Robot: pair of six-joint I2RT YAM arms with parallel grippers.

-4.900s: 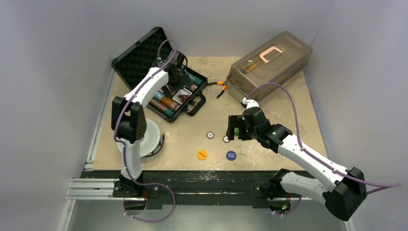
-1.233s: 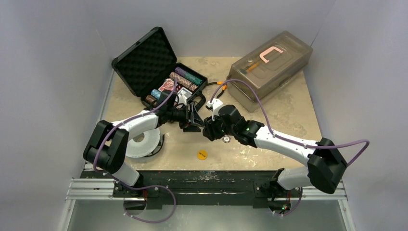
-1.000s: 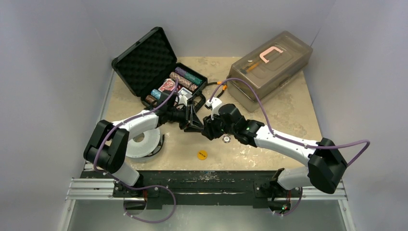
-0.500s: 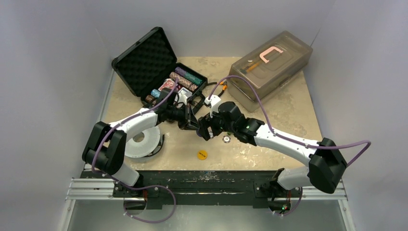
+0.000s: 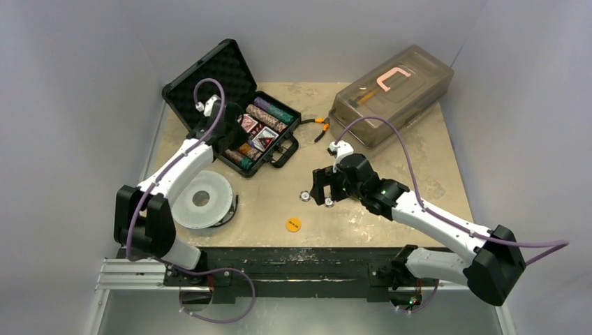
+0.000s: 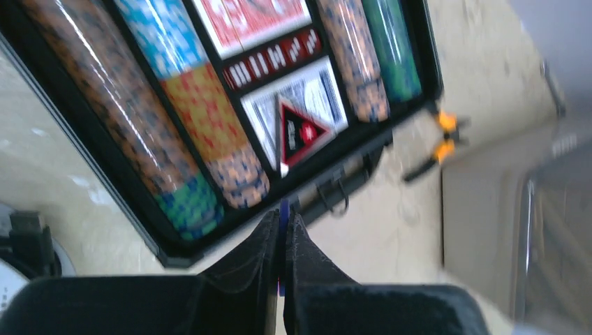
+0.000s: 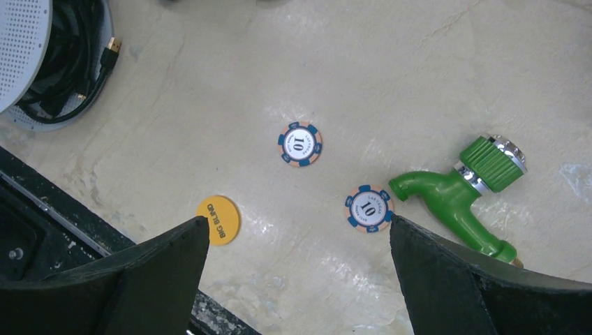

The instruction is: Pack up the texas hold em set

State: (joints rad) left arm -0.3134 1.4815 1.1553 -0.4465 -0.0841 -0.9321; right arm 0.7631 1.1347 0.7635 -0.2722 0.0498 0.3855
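The black case of the texas hold em set lies open at the back left, holding rows of coloured chips, a red deck and a dark triangle marker. My left gripper is shut on a thin blue button, held edge-on just above the case's front wall; from above that gripper is over the case. My right gripper hangs open above the table, over two loose "10" chips and a yellow "BIG BLIND" button. The same yellow button shows from above.
A green toy faucet lies beside the right chip. A large translucent grey box stands at the back right, with orange-handled pliers to the left of it. A white spool sits by the left arm's base.
The two grippers met at mid-table; my left one shut on the blue button and swung back to the case. My right gripper opened wide and pulled back to the right.
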